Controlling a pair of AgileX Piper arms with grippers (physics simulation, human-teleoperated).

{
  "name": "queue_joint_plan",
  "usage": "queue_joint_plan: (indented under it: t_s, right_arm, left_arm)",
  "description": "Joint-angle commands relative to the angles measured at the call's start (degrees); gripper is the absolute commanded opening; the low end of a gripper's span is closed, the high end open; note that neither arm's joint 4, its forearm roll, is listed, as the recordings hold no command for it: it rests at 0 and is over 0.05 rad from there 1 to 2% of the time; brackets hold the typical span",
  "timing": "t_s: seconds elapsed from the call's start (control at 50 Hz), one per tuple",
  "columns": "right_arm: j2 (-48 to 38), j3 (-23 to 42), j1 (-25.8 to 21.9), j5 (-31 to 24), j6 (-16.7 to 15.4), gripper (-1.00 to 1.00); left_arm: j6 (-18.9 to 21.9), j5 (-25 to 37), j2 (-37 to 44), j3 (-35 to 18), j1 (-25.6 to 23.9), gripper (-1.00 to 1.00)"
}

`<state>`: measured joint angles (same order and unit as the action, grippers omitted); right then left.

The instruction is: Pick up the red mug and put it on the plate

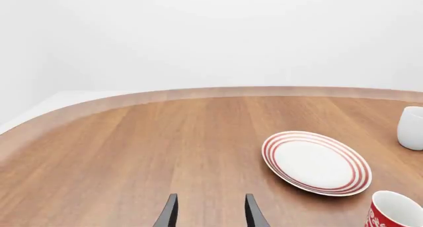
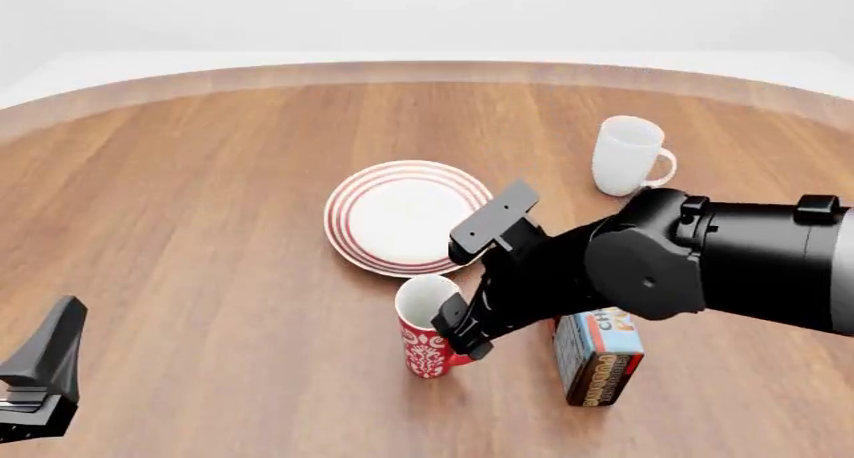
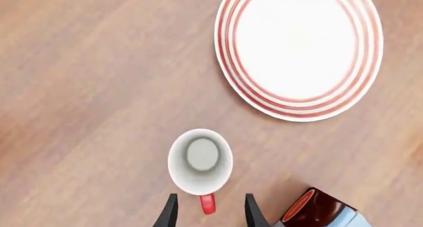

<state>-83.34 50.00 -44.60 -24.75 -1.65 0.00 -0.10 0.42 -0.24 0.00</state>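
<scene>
The red mug [image 2: 427, 346] stands upright on the table just in front of the plate [image 2: 407, 216], apart from it. In the right wrist view I look down into the mug's white inside [image 3: 200, 161], and its red handle [image 3: 207, 203] lies between my open fingers. My right gripper [image 2: 462, 340] is at the mug's right side and has not closed; it shows open in its own view [image 3: 210, 213]. My left gripper [image 1: 210, 214] is open and empty, low at the near left [image 2: 40, 376], far from the mug [image 1: 395, 212]. The plate shows in the left wrist view [image 1: 316, 162] and the right wrist view [image 3: 298, 51].
A plain white mug [image 2: 627, 156] stands at the back right, beyond the plate, and also shows in the left wrist view [image 1: 411, 128]. A small box with a printed label [image 2: 598, 360] lies flat just right of the red mug, under my right arm. The round wooden table's edge [image 2: 400, 70] curves behind.
</scene>
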Motion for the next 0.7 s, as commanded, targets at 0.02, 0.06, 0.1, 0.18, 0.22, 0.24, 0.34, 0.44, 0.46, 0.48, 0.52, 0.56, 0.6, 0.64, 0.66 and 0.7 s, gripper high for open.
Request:
queue_joint_plan:
  t_s: [0.02,0.06,0.1,0.18,0.22,0.24,0.34,0.44,0.46,0.48,0.52,0.56,0.6,0.64,0.66,0.7]
  right_arm:
    - [-2.1,-2.2,-0.8,3.4,0.9,1.00]
    - [-2.3,-2.8,-1.0,3.9,0.9,1.00]
    - [-2.5,-3.1,-1.3,4.3,1.4,1.00]
    - [-2.6,-3.7,-1.5,4.7,1.4,1.00]
    - [-2.8,-4.0,-0.9,5.1,1.3,1.00]
    - [-2.8,-4.0,-0.9,5.1,1.3,1.00]
    - [-3.6,-6.2,-1.4,6.5,1.1,1.00]
    - [-3.4,-6.3,-0.8,6.5,1.2,1.00]
    - [-3.4,-6.3,-0.8,6.5,1.2,1.00]
    - [-3.4,-6.3,-0.6,6.4,1.0,1.00]
    - [-3.4,-6.0,-0.4,6.2,0.9,1.00]
    - [-3.4,-5.6,-0.2,5.9,0.5,1.00]
    - [-3.4,-5.6,-0.2,6.0,0.6,1.00]
    - [-3.5,-5.5,0.0,6.0,0.3,1.00]
    - [-3.6,-5.4,0.1,6.0,0.2,1.00]
    - [-3.6,-5.4,0.2,6.0,0.2,1.00]
  left_arm:
    - [0.0,0.0,0.0,0.0,0.0,1.00]
    - [0.0,0.0,0.0,0.0,0.0,1.00]
    - [0.0,0.0,0.0,0.0,0.0,1.00]
    - [0.0,0.0,0.0,0.0,0.0,1.00]
    - [0.0,0.0,0.0,0.0,0.0,1.00]
    - [0.0,0.0,0.0,0.0,0.0,1.00]
    - [0.0,0.0,0.0,0.0,0.0,1.00]
    - [0.0,0.0,0.0,0.0,0.0,1.00]
    - [0.0,0.0,0.0,0.0,0.0,1.00]
    - [0.0,0.0,0.0,0.0,0.0,1.00]
    - [0.0,0.0,0.0,0.0,0.0,1.00]
    - [0.0,0.0,0.0,0.0,0.0,1.00]
    - [0.0,0.0,0.0,0.0,0.0,1.00]
    - [0.0,0.0,0.0,0.0,0.0,1.00]
    - [0.0,0.0,0.0,0.0,0.0,1.00]
    - [0.0,0.0,0.0,0.0,0.0,1.00]
